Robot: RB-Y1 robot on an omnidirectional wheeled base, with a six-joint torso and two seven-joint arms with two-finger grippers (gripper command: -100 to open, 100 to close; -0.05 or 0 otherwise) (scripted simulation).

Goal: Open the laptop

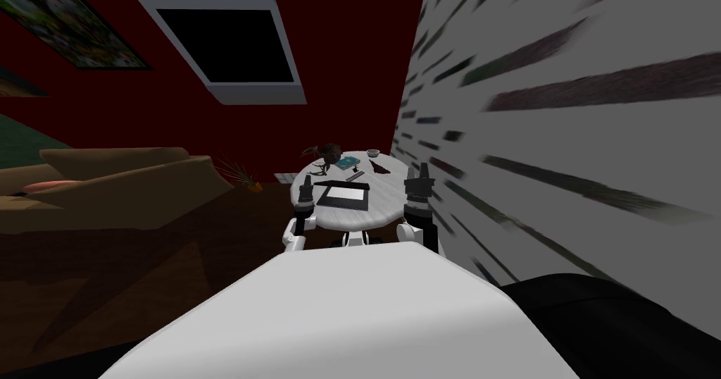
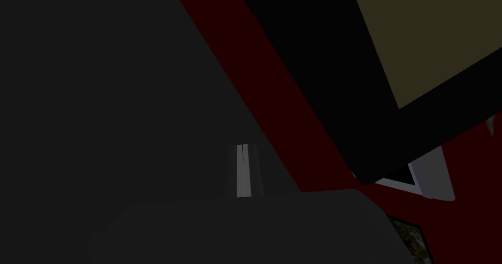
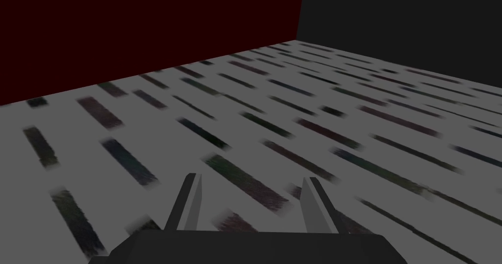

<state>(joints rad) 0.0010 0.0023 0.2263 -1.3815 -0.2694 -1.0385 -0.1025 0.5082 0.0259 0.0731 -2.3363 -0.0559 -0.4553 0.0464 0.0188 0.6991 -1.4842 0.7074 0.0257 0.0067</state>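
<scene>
- The laptop (image 1: 343, 196) lies on the round white table (image 1: 384, 209), at the near edge and a little left of its middle. It shows a pale face with a dark border, and its dark lid stands up at the back.
- The left gripper (image 1: 306, 184) is raised at the table's near left edge, just beside the laptop's left side and not touching it. In the left wrist view its two fingers (image 2: 240, 170) are pressed together with nothing between them.
- The right gripper (image 1: 417, 169) is raised at the table's right edge, well apart from the laptop. In the right wrist view its fingers (image 3: 192, 202) stand wide apart and hold nothing.
- A small bowl (image 1: 372, 153) sits at the far edge of the table; whether anything is in it cannot be told.
- A teal book (image 1: 347, 162) lies near the far edge, left of the bowl, with a dark plant (image 1: 327, 149) beside it at the far left edge.
- A dark red thing (image 1: 381, 168) lies between the bowl and the laptop, too small to name.
</scene>
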